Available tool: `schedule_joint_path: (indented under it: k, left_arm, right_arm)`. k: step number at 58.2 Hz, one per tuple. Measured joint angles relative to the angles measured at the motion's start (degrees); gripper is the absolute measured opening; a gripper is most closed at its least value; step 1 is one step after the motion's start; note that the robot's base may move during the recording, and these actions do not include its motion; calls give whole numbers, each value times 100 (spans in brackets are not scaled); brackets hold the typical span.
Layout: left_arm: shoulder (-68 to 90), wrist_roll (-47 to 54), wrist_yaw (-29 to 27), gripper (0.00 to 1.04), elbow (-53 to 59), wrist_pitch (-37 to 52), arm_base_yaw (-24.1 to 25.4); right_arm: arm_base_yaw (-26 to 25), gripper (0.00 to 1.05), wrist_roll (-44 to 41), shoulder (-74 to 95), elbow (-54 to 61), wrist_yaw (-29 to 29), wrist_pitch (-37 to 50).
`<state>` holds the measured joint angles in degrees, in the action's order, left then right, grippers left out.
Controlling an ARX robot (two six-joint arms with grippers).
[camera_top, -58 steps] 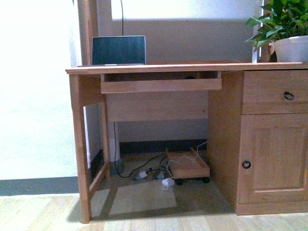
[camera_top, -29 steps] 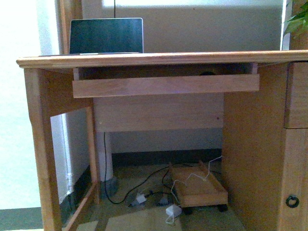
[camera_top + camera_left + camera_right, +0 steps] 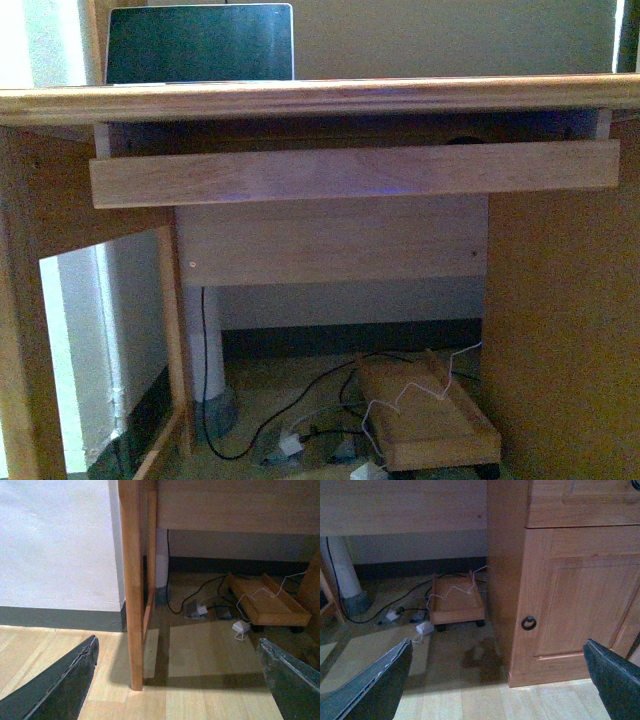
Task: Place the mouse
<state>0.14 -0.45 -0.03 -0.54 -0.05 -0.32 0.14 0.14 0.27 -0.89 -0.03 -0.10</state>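
In the front view a small dark rounded shape peeks over the front board of the pull-out tray under the desk top. It looks like the mouse, and most of it is hidden. Neither gripper shows in the front view. My left gripper is open and empty, low over the wood floor by the desk's left leg. My right gripper is open and empty, low over the floor in front of the cabinet door.
A laptop stands open on the desk top. A wheeled wooden stand with white cables and adapters sits on the floor under the desk. The cabinet door has a ring handle.
The front view has come much closer to the desk. The tray and desk top now fill the frame, and the plant and cabinet have left the view.
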Motion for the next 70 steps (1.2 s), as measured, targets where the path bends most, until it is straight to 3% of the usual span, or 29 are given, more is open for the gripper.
schedule_joint_path:
  k: [70]
  left_arm:
    - [0, 0, 2, 97, 0, 0, 0]
  right_arm:
    - [0, 104, 0, 0, 0, 0, 0]
